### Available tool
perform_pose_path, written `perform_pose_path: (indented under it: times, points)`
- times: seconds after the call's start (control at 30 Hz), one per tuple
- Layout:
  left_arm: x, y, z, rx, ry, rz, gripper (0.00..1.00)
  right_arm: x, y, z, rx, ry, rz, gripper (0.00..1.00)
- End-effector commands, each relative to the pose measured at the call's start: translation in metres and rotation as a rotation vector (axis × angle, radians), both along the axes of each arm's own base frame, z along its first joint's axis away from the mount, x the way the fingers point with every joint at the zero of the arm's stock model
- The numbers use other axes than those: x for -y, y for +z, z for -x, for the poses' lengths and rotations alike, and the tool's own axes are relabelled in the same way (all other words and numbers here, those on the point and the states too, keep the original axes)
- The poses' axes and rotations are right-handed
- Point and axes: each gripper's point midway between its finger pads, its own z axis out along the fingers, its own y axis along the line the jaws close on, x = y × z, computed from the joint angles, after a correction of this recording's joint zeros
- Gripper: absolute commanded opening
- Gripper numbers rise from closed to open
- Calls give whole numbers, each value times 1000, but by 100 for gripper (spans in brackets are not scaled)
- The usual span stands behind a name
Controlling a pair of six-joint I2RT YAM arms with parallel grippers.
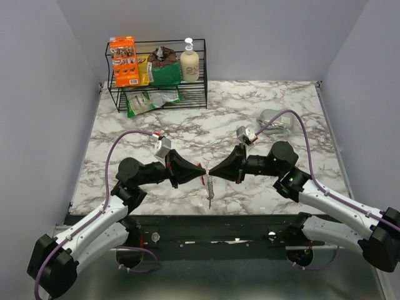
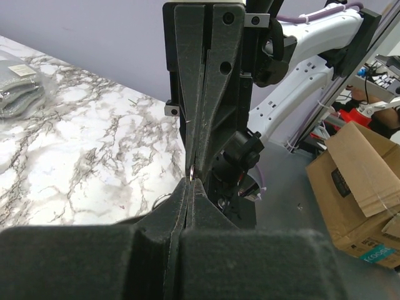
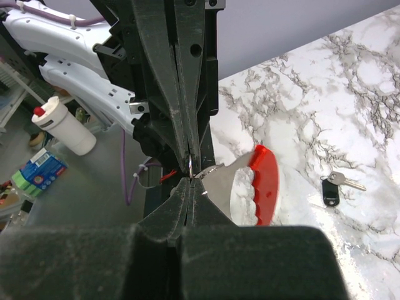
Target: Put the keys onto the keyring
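My left gripper (image 1: pixel 201 169) and right gripper (image 1: pixel 211 171) meet tip to tip above the table's near edge. Both are shut on the small wire loop (image 3: pixel 189 164) of the keyring. The keyring's flat body, with a red curved side (image 3: pixel 265 184) and a gray ridged side, hangs below the tips (image 1: pixel 210 190). In the left wrist view my left gripper (image 2: pixel 189 182) pinches the loop (image 2: pixel 192 171) against the right gripper's fingers (image 2: pixel 206 87). In the right wrist view my right gripper (image 3: pixel 189 182) does the same. A small silver key (image 3: pixel 330 191) with a black fob lies on the marble beyond the keyring.
A black wire rack (image 1: pixel 159 94) with an orange box, packets and a pump bottle stands at the back left. A gray pouch (image 1: pixel 275 122) lies at the right rear and also shows in the left wrist view (image 2: pixel 15 87). A cardboard box (image 2: pixel 356 181) sits off the table.
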Motion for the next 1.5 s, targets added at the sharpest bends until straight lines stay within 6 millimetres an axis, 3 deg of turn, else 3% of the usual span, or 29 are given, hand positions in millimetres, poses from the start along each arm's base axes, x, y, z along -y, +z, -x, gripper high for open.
perform_pose_path:
  times: [0.0,0.13,0.17,0.23,0.27,0.33,0.37,0.47,0.73,0.9,1.0,1.23,1.47]
  points:
    - [0,4,-1,46,25,-11,0,-2,4,3,14,19,-18,4]
    - [-1,6,-5,64,48,-62,0,-2,3,2,22,14,-10,19]
    - [-1,-1,-5,36,48,-94,0,-2,3,1,22,12,-6,31]
    - [-1,3,-9,57,64,-120,0,-1,1,-3,29,-10,15,45]
    - [-1,-4,-9,31,65,-154,0,-1,2,-5,33,-21,20,58]
    - [-1,-1,-13,31,78,-180,0,2,3,-9,55,-51,30,70]
    - [-1,-9,-13,19,78,-220,0,3,4,-10,62,-60,33,78]
    - [-2,-15,-15,10,84,-290,0,5,6,-16,93,-91,58,85]
    - [-2,-25,-9,28,53,-446,0,18,6,-31,106,-138,112,88]
    - [-3,-26,-2,52,23,-521,0,12,8,-8,129,44,119,86]
    - [-3,-27,2,65,6,-570,0,8,-1,8,107,184,148,82]
    - [2,-23,6,98,0,-593,0,1,-21,9,32,264,212,68]
    - [7,-23,8,98,-14,-606,0,4,-27,3,31,206,231,66]
